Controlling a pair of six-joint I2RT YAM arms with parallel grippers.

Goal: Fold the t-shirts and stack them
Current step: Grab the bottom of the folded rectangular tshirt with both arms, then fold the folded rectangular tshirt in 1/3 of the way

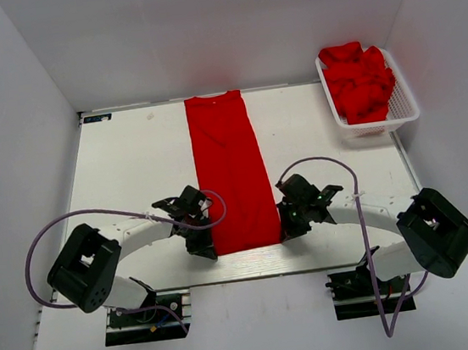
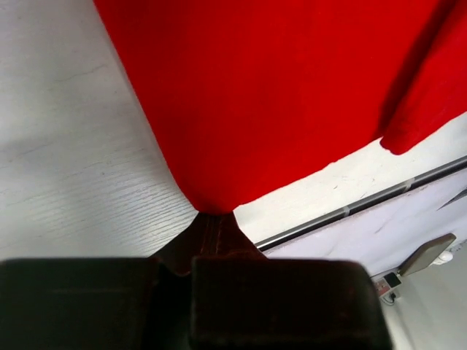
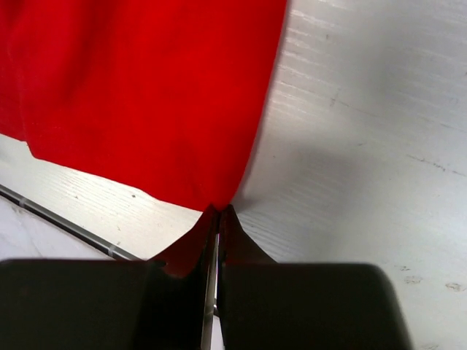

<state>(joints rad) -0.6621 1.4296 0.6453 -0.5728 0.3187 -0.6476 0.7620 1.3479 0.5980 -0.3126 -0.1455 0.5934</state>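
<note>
**Top view.** A plain red fabric t-shirt (image 1: 232, 171), folded into a long strip, lies down the middle of the white wood-grain table (image 1: 131, 170), with its collar at the table's far edge. Crumpled red t-shirts (image 1: 359, 78) fill a white plastic mesh basket (image 1: 375, 127) at the table's far right corner.

**Left wrist view.** The left gripper (image 2: 214, 219) pinches the shirt's hem corner near the table's near edge.

**Right wrist view.** The right gripper (image 3: 219, 211) is clamped on the opposite hem corner.

You have a white table (image 1: 131, 170) before you, white walls (image 1: 225, 31) around it. At two o'clock, a mesh basket (image 1: 404, 104) sits on its far corner.
</note>
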